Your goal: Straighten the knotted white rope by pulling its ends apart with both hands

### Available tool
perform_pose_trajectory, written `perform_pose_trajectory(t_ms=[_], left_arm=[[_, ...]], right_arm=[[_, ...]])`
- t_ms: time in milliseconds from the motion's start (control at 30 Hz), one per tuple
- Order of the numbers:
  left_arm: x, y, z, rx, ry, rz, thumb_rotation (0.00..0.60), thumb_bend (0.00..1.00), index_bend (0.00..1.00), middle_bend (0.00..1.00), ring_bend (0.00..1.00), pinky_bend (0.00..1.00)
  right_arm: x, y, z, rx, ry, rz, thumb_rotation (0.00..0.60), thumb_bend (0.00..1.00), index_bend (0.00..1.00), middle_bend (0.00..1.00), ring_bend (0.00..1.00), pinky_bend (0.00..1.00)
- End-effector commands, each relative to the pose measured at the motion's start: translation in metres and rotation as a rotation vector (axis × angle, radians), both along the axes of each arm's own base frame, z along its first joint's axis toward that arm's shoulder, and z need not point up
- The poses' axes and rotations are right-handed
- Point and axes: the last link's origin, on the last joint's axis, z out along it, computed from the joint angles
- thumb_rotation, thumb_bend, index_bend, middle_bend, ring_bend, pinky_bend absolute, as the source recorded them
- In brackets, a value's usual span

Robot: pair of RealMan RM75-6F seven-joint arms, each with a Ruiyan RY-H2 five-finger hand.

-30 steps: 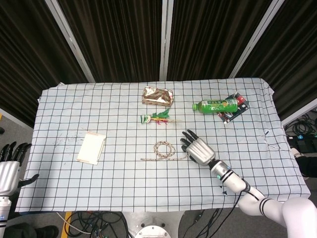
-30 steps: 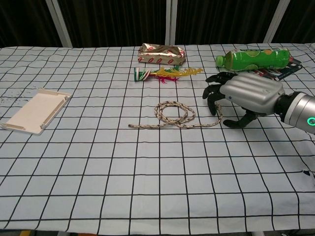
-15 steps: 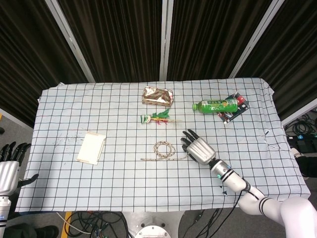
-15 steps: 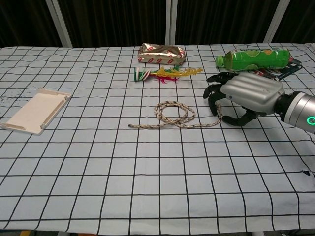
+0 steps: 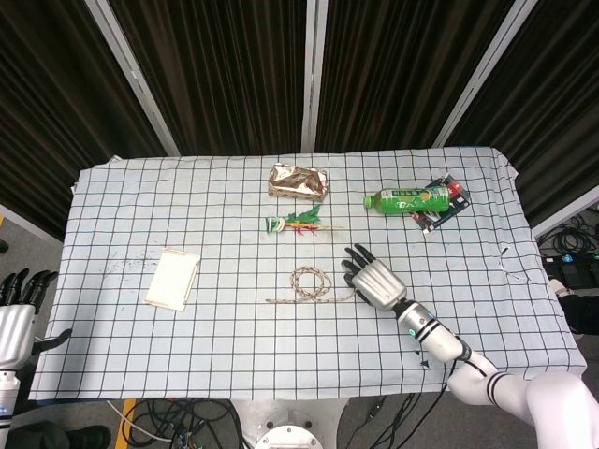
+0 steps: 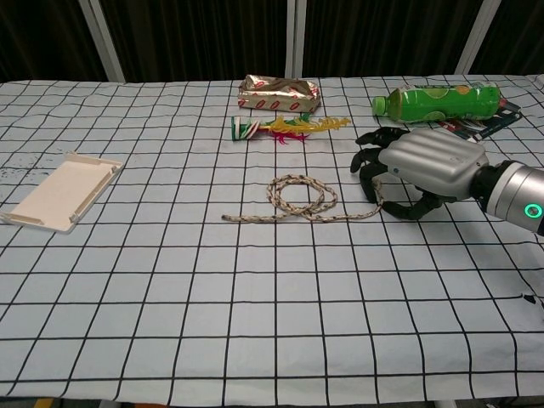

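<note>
The rope [image 6: 297,201] lies near the middle of the checked tablecloth [image 6: 255,323], a loose loop with one tail running left and the other running right; the right hand [image 6: 421,170] sits palm-down over that right-hand end, dark fingers [image 6: 367,161] curled down around it and the thumb tucked in from below, though whether the cord is truly pinched I cannot tell from either view; the left hand [image 5: 14,318] hangs off the table's left edge, fingers upright and apart, holding nothing; behind the rope lie a small green-and-yellow packet [image 6: 285,127] and a crinkled foil wrapper [image 6: 279,93]; a green bottle [image 6: 435,100] rests on its side just beyond the right hand, on a dark packet [image 5: 442,208]; a shallow cream tray [image 6: 61,190] sits well apart at the left.
</note>
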Motion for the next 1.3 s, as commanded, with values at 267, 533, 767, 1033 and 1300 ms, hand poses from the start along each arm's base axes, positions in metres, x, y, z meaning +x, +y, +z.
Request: perform_pose_trajectory(t_ms=[267,533,767,1033,1300], left_arm=[[-0.001,0.000,0.000,-0.001,0.000,-0.003,0.600,0.09,0.14,0.13,0.00,0.00],[0.003,0.009,-0.001,-0.014,0.004,-0.041,0.600,0.09,0.14,0.13,0.00,0.00],[0.050,0.055,-0.020,-0.182,-0.080,-0.254,0.600,0.08,0.15,0.13,0.00,0.00],[0.124,0.118,-0.074,-0.425,-0.213,-0.424,0.600,0.12,0.33,0.19,0.06,0.00],[0.186,0.142,-0.140,-0.631,-0.259,-0.473,0.600,0.15,0.43,0.20,0.06,0.00]], right_arm=[[0.002,-0.001,0.001,-0.009,-0.008,0.000,0.600,0.38,0.59,0.21,0.00,0.00],[0.005,-0.002,0.005,-0.027,-0.007,0.004,0.600,0.40,0.62,0.22,0.00,0.00],[0.021,-0.003,0.019,-0.027,-0.044,-0.040,0.600,0.45,0.63,0.22,0.00,0.00],[0.035,0.003,0.028,-0.053,-0.070,-0.094,0.600,0.47,0.65,0.22,0.00,0.00],[0.042,0.010,0.035,-0.077,-0.077,-0.108,0.600,0.48,0.66,0.22,0.00,0.00]])
